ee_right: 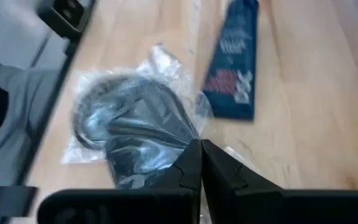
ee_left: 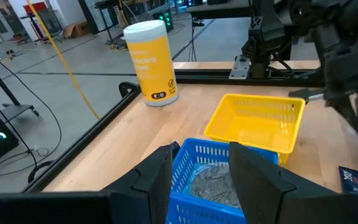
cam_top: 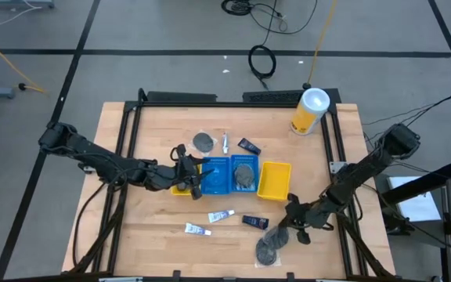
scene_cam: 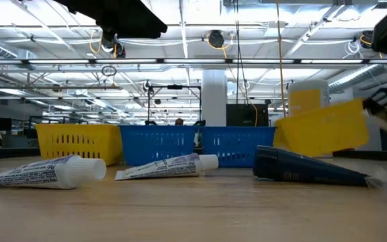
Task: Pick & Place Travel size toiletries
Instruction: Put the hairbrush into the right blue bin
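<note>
Two white tubes [cam_top: 220,216] [cam_top: 196,229] and a navy packet [cam_top: 254,222] lie flat on the wood near the table's front. To their right lie round grey-black bundles in clear wrap [cam_top: 273,234] [cam_top: 266,252]. My right gripper [ee_right: 199,158] [cam_top: 284,225] is shut on the wrap of one bundle [ee_right: 132,127]. Another bundle [cam_top: 244,174] lies inside the blue bin [cam_top: 219,174]. My left gripper [ee_left: 207,177] [cam_top: 193,177] hovers open at the blue bin's left end, its fingers over the bin's left edge, toward the back. My right gripper pinches a fold of the bundle's clear wrap [ee_right: 194,134] at the wrap's edge, between the free ends of its two fingers. The fingers slant down from the table's right. The wrap is drawn up toward the fingertips. Whether the bundle is off the table, I cannot tell.
An empty yellow bin [cam_top: 274,180] stands right of the blue bin, and a second yellow bin [cam_top: 180,186] sits under my left gripper. A yellow canister with a white lid [cam_top: 310,110] stands at the far right. A bundle [cam_top: 203,141], a tube [cam_top: 225,142] and a navy packet [cam_top: 248,146] lie behind the bins.
</note>
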